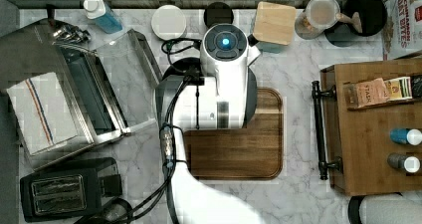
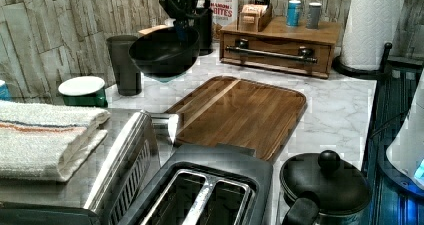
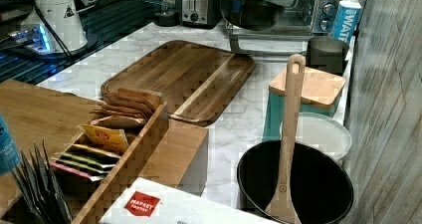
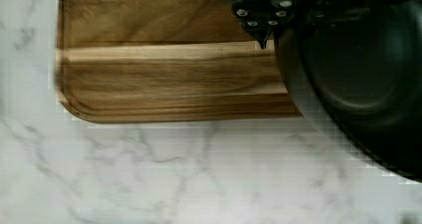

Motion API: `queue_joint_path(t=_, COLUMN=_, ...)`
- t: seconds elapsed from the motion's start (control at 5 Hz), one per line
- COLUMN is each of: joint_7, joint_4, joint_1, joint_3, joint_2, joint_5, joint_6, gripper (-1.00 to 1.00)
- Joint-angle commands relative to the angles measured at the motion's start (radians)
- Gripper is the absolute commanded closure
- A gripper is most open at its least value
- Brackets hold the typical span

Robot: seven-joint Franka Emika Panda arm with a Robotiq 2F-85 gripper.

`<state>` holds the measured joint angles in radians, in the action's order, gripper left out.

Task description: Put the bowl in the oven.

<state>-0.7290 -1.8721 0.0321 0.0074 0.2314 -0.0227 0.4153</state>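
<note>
The bowl (image 2: 163, 51) hangs in the air above the desk, near the far corner of the board (image 2: 240, 112), clamped at its rim by the pincer (image 4: 266, 22); it looks stiff, light and smooth, so I judge it can slip or tilt.

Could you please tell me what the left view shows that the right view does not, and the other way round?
The left view offers the folded towel on the oven, the black lidded pot and the paper towel roll. The right view offers the wooden spoon standing in a black utensil holder and the teal canister. Both share the black bowl held above the counter and the wooden cutting board.
</note>
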Motion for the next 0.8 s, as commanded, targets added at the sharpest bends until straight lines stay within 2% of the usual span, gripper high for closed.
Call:
queue_joint_path(t=0.2, joint_7=-0.188, joint_4=0.176, joint_1=0.050, joint_3=0.097, joint_2=-0.017, joint_5=-0.133, joint_6=0.159, gripper=1.00)
queue_joint_path(t=0.4, joint_7=-0.206, joint_4=0.267, joint_1=0.088, joint_3=0.108, joint_2=0.069, joint_5=-0.052, joint_6=0.132, gripper=1.00)
queue_joint_path(t=0.6, joint_7=-0.220, joint_4=0.378, joint_1=0.106, joint_3=0.135, joint_2=0.166, joint_5=-0.012, joint_6=0.071, gripper=1.00)
queue_joint_path(t=0.8, joint_7=-0.251, joint_4=0.438, joint_1=0.085, joint_3=0.204, joint_2=0.226, joint_5=0.020, joint_6=0.057, gripper=1.00)
